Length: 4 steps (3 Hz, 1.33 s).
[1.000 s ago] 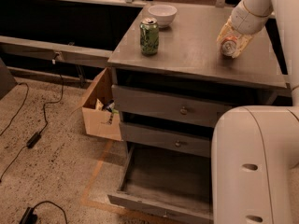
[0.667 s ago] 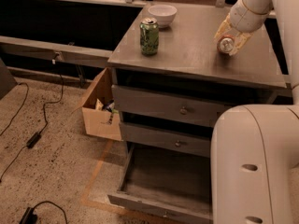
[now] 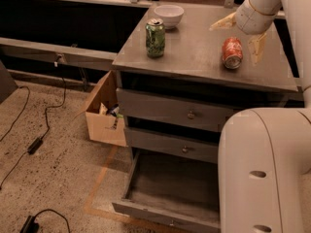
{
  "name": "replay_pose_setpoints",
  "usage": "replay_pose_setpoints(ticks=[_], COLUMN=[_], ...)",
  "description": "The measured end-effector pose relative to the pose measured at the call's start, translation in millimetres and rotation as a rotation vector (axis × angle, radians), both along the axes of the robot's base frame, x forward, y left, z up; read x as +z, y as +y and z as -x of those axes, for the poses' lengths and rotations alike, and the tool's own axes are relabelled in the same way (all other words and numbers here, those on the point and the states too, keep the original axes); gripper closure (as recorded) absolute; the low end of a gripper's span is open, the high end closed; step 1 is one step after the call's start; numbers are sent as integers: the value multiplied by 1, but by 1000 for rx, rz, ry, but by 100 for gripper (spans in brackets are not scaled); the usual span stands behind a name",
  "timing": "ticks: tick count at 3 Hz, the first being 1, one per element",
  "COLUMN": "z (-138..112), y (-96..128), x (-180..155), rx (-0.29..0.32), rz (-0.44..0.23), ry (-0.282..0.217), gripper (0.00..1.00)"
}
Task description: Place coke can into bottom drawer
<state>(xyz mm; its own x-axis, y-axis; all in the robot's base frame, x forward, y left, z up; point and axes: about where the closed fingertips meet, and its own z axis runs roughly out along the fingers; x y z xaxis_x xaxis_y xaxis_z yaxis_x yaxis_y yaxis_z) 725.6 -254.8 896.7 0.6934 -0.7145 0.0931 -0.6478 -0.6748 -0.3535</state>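
The coke can (image 3: 232, 52) is red-orange with silver ends and lies on its side on the cabinet top (image 3: 194, 57), right of centre. My gripper (image 3: 239, 35) hovers just above and behind it, open. One finger (image 3: 223, 22) points left of the can and the other finger (image 3: 256, 47) sits at its right side; neither closes on the can. The bottom drawer (image 3: 146, 210) is pulled out at the foot of the cabinet, a shallow grey tray with nothing visible inside.
A green can (image 3: 155, 38) stands upright on the left of the cabinet top, with a white bowl (image 3: 168, 14) behind it. Two upper drawers (image 3: 170, 110) are shut. A cardboard box (image 3: 104, 115) sits left of the cabinet. Cables (image 3: 34, 144) lie on the floor. My white arm (image 3: 262, 169) covers the drawer's right part.
The gripper's fingers have spread apart and drawn back from the can, which now shows in full on its side. The can stays on the cabinet top.
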Motion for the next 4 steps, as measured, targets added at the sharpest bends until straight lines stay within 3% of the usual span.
replay_pose_setpoints(ticks=[1,3,4], z=[-1,-2,-7], y=[-8,6,16], x=[0,-12,-17], rx=[36,334,451], rz=[24,41,68], ry=[-21,-65,-84], gripper=[0,0,0])
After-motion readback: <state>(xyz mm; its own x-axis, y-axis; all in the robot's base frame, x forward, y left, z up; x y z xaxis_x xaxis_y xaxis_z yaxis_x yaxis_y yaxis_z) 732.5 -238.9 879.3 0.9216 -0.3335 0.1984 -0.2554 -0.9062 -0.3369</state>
